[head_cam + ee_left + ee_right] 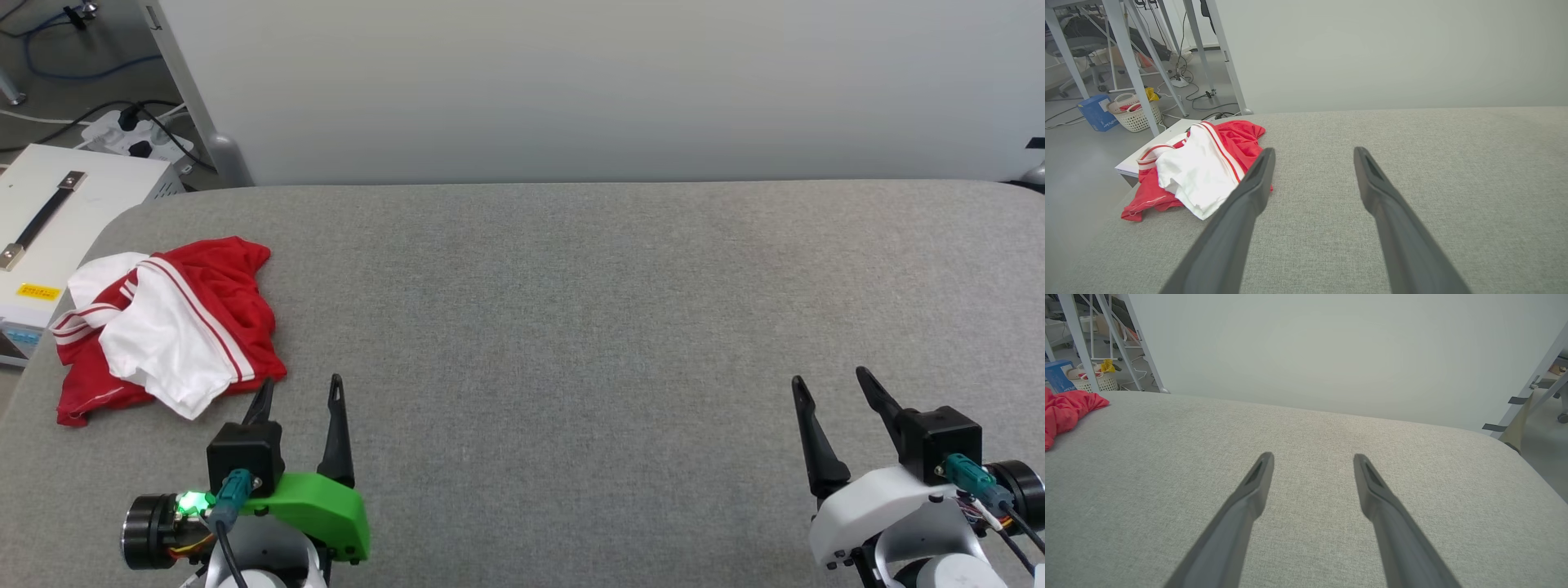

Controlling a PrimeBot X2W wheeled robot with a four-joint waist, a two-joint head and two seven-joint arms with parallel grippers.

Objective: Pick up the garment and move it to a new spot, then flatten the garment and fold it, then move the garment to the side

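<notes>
Lying crumpled at the left edge of the table (571,327), just beyond the open, empty left hand (302,382) while the right hand (829,376) hangs open and empty well apart, the garment (175,327) could slip over that edge if a shallow pinch drags only one loose layer.

At the left edge of the bench (571,310), bunched up: garment (171,327). Just before it, by its near right corner, left claw (302,380), fingers pointing away; not touching. Well apart to the right, over the near right of the bench, right claw (829,376), pointing the same way. Behind the far edge, upright, a panel (612,82). Left of the bench, beside the garment and lower, a box (49,220); behind that, on the floor (1073,175), a power strip (135,135). Farther back on the floor, a basket (1133,114).
</notes>
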